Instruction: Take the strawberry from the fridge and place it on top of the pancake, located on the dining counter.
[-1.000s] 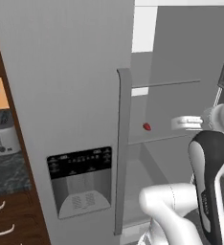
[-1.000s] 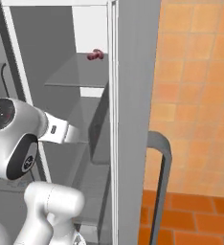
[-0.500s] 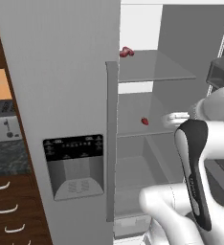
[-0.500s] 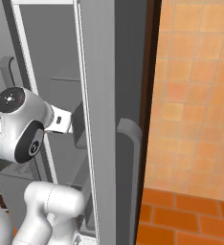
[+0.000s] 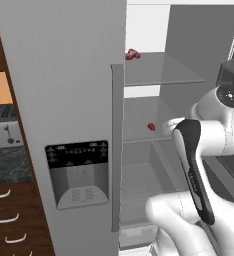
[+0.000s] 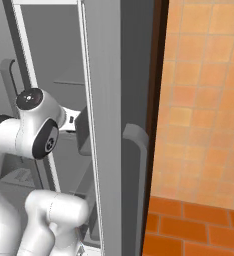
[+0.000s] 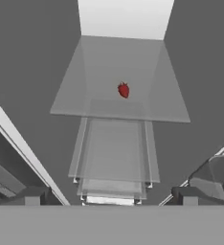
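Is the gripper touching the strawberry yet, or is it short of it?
Apart. In the hand view the strawberry lies alone on the glass shelf, with bare shelf between it and the gripper, whose fingertips stand wide at the bottom.

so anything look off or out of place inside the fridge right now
Nothing stands out. The strawberry sits alone on a glass shelf of the open fridge, and a darker red item rests on the shelf above. No spills, no tilted shelves.
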You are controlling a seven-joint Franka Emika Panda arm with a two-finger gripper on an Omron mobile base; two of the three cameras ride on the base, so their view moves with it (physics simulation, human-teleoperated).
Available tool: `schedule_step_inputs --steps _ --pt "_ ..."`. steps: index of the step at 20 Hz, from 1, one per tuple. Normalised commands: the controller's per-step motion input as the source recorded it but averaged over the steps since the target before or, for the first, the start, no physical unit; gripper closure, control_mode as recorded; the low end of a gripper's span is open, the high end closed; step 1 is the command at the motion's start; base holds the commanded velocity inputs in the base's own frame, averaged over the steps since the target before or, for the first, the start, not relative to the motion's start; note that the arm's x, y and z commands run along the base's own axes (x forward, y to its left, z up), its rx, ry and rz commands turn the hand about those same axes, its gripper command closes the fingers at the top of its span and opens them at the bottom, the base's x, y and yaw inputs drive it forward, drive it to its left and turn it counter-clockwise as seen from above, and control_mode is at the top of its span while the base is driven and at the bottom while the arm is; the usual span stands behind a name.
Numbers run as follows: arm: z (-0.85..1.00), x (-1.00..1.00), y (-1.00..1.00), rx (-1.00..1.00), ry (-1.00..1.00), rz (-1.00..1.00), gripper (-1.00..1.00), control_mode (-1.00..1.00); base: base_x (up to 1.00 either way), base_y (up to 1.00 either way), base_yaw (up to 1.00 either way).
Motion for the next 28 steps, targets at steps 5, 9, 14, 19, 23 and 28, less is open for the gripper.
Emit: schedule_step_inputs --steps 5,9,14,19,23,28 --pt "-0.31 0.5 0.0 0.01 0.0 0.04 -1.0 -1.0 0.0 0.0 0.0" --pt "-0.16 0.66 0.0 0.0 0.0 0.0 -1.0 -1.0 0.0 0.0 0.0" --pt "-0.16 0.58 -0.03 0.0 0.03 0.0 -1.0 -1.0 0.0 0.0 0.0" --pt "-0.29 0.48 -0.11 0.0 0.05 0.0 -1.0 -1.0 0.0 0.0 0.0" --pt "-0.29 0.37 -0.18 0.0 0.04 0.0 -1.0 -1.0 0.0 0.0 0.0" --pt "-0.3 0.35 0.0 0.0 0.06 0.0 -1.0 -1.0 0.0 0.0 0.0"
